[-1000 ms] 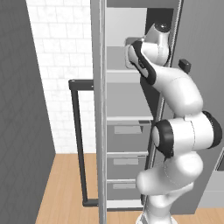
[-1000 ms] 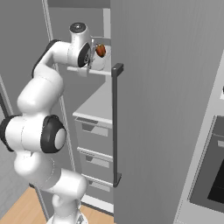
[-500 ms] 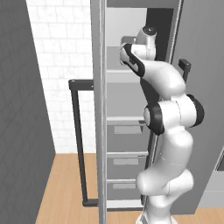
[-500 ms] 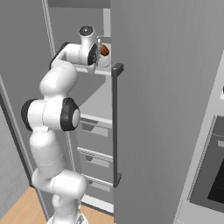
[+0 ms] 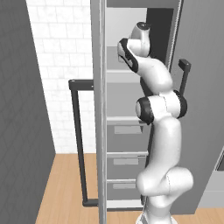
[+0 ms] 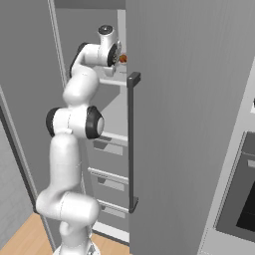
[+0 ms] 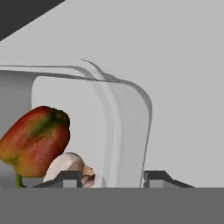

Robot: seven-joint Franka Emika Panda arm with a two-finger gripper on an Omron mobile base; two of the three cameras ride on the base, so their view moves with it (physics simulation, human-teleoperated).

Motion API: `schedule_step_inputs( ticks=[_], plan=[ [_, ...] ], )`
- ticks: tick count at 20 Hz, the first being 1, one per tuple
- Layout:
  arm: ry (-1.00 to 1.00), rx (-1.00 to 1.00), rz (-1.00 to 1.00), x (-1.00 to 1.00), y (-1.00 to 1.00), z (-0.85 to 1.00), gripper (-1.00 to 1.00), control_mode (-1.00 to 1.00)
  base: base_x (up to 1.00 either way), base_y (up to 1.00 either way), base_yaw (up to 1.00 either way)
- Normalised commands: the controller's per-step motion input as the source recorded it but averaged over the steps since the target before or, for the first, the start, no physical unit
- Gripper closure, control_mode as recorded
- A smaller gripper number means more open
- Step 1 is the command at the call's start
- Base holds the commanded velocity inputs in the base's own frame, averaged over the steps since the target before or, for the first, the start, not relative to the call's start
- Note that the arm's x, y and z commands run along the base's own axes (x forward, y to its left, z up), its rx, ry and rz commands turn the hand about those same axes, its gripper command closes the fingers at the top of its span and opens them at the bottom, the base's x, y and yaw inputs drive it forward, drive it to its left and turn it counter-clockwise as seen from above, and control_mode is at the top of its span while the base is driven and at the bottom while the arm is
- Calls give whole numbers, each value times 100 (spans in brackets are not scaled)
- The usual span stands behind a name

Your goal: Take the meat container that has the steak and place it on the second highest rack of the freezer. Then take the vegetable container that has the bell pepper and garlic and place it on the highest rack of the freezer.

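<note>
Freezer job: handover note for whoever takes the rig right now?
End effector: jaws parted, one fingertip on each side of the vegetable container rim. Whether the pads touch it cannot be told.
Bell pepper and garlic sit in that container; from the right base view the hand is up at the highest rack of the freezer, pepper just visible there.
Steak container: not visible, so that step cannot be confirmed.
Done: vegetable container appears to be on the top rack.
Left: confirm it rests flat, back the hand out, check the steak on the second rack.
</note>
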Motion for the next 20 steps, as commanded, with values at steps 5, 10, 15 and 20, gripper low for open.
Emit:
schedule_step_inputs(
  ticks=[5,10,15,20],
  plan=[
    [-40,-7,0,-55,-3,-90,-100,-100,0,0,0],
    [-51,-3,0,-19,-15,-100,-100,-100,0,0,0],
    [-42,0,0,-86,-1,-60,-100,-100,0,0,0],
    [-20,0,1,-100,0,36,-100,-100,0,0,0]
  ],
)
